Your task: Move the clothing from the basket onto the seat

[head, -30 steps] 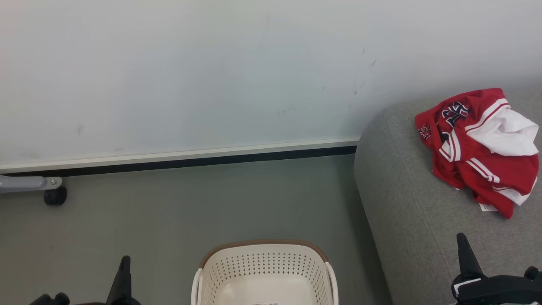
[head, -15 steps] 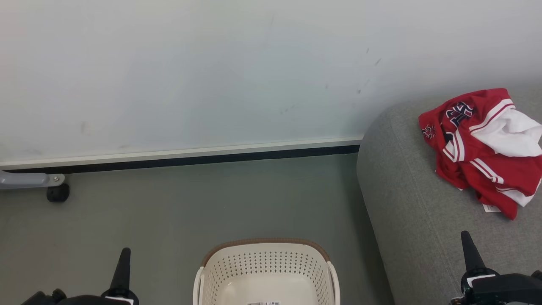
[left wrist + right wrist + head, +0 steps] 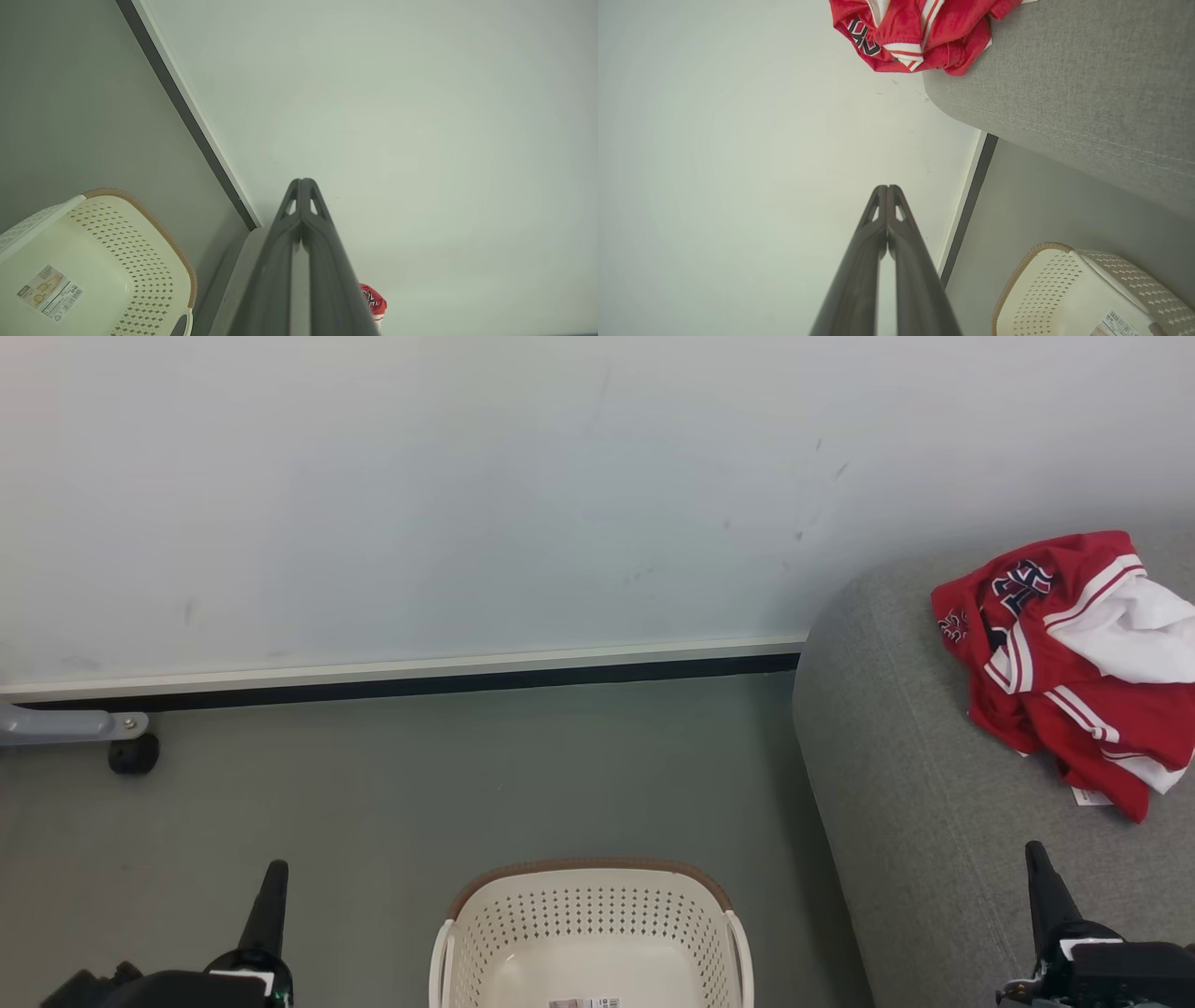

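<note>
The red jerseys (image 3: 1064,663) lay heaped on the grey sofa (image 3: 896,784), right of the basket (image 3: 588,933), which showed no cloth inside; left gripper (image 3: 272,896) and right gripper (image 3: 1041,877) flanked it, jaws pressed together, empty; task seemingly done.

Red white-striped clothing (image 3: 1064,681), grey seat (image 3: 915,821), cream perforated basket (image 3: 588,919) with brown rim.

Red clothing (image 3: 920,32) heaped on the grey seat (image 3: 1064,84).

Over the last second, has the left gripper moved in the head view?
Yes. The left gripper has risen up the view: its tip was below the far rim of the basket and now stands level with it.
</note>
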{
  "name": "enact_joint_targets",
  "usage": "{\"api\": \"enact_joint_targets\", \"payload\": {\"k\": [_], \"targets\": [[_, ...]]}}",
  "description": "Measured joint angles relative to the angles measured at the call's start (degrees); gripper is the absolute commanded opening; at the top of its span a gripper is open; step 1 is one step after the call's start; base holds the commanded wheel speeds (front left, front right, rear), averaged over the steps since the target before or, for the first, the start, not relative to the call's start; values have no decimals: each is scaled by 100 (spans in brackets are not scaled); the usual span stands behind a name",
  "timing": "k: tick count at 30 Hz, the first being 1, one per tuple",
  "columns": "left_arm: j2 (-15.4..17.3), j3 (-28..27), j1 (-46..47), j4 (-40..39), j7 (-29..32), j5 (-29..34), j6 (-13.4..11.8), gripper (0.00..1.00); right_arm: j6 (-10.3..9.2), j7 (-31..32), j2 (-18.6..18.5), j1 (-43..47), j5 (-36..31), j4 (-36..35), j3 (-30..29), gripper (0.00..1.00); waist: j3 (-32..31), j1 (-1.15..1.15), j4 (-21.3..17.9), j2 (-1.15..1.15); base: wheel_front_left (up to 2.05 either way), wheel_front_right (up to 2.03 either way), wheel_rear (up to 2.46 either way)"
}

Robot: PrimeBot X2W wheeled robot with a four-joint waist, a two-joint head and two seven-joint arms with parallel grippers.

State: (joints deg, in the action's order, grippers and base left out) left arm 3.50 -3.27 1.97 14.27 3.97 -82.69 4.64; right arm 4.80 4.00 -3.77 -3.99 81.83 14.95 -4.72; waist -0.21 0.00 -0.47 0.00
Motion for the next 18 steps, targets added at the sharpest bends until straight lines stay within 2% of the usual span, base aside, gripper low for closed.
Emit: {"api": "enact_joint_targets", "payload": {"k": [13, 18], "targets": [[-97, -182, 202, 151, 233, -809, 197, 0, 185, 235, 115, -76, 940, 104, -276, 0, 25, 0, 46, 0, 0, 0, 0], [-104, -190, 245, 153, 250, -901, 198, 0, 186, 248, 122, -111, 960, 114, -289, 0, 26, 0, 47, 0, 0, 0, 0]]}}
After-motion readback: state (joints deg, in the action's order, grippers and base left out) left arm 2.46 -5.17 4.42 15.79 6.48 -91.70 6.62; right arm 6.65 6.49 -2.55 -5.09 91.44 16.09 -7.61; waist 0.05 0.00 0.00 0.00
